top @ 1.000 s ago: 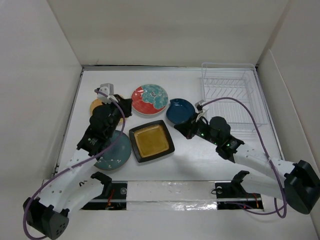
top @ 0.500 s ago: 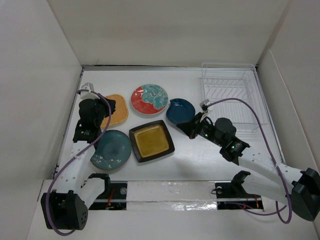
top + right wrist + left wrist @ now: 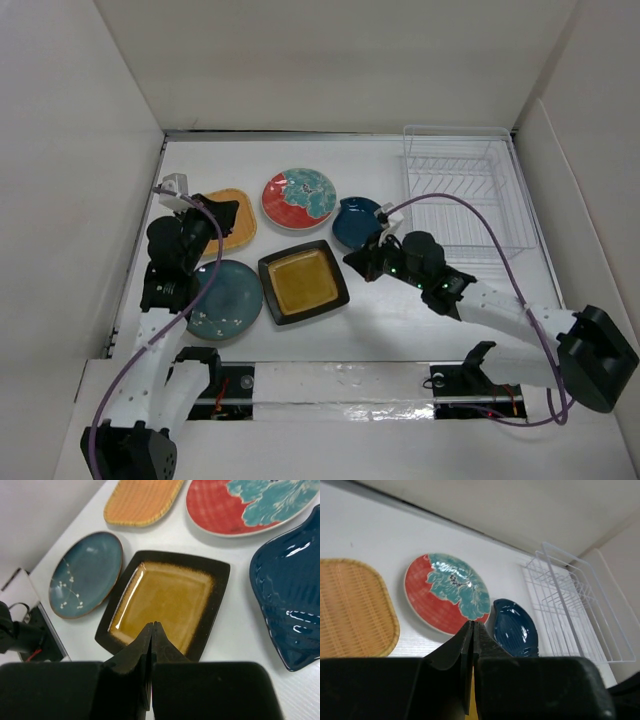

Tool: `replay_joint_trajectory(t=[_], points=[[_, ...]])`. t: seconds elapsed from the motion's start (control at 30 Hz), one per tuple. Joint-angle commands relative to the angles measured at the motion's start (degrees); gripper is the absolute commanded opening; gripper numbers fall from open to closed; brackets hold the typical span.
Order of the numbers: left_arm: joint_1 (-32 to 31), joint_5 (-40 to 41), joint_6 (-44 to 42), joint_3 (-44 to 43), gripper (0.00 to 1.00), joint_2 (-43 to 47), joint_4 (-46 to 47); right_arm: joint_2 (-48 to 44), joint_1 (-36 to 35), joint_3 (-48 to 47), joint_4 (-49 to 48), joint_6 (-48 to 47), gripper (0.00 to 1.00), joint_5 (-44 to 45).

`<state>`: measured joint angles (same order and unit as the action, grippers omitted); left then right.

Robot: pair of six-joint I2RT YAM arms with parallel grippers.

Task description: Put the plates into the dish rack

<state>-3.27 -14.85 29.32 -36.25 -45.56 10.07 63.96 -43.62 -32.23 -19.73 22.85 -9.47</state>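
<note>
1. The right gripper (image 3: 152, 626) has its fingers pressed together and carries nothing. It hangs over the near rim of the black square plate (image 3: 167, 604).
2. The dark blue leaf dish (image 3: 292, 592) lies just beside those fingertips on one side. The grey-teal plate (image 3: 85, 574) sits further ahead on the other side.
3. The left gripper (image 3: 472, 626) is likewise pinched closed on nothing. The red flowered plate (image 3: 447, 592) is just ahead of its tips and the orange-yellow plate (image 3: 350, 607) is off to their left.
4. The dish rack (image 3: 465, 200) stands well apart behind the right wrist, with no plate in it yet.
5. To my eye the pick has not begun. The right fingers should spread first, then drop astride one raised rim.
6. All the plates lie flat, so bite the lip squarely and tilt the plate upright before it reaches a slot.
</note>
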Motion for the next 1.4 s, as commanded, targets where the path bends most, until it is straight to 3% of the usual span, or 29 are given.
replay_joint_trajectory(t=[0.0, 0.27, 0.4, 0.5, 0.63, 0.73, 0.93, 1.37], points=[[0.1, -4.1, -3.0, -1.5, 0.0, 3.8, 5.6, 4.7, -2.8, -4.1, -1.2, -2.5, 0.0, 1.2], [-2.5, -10.9, -1.7, 0.2, 0.03, 6.6, 10.8, 20.2, -9.8, -14.5, -0.8, -3.5, 0.0, 1.7], [-7.6, -12.4, -4.4, -0.3, 0.09, 8.0, 10.5, 29.5, -10.3, -22.3, -1.4, -1.1, 0.0, 0.7], [-10.4, -9.9, -7.2, -0.2, 0.1, 10.5, 9.7, 37.5, -10.3, -31.0, -0.3, 1.4, 0.12, 2.0], [-12.9, -5.4, -8.0, 2.1, 0.11, 15.4, 9.2, 48.2, -9.8, -42.8, 0.5, 9.0, 0.37, 4.6], [-14.4, -1.7, -7.5, 2.2, 0.12, 16.7, 6.0, 56.9, -8.7, -50.8, -1.4, 15.8, 0.45, 4.5], [-17.2, -0.8, -8.8, 0.7, 0.14, 19.2, 4.8, 63.9, -8.7, -58.3, 0.2, 24.1, 0.53, 9.2], [-21.4, 0.5, -9.2, 0.4, 0.16, 20.8, 4.1, 74.2, -8.7, -66.6, 0.7, 35.3, 0.58, 18.7]])
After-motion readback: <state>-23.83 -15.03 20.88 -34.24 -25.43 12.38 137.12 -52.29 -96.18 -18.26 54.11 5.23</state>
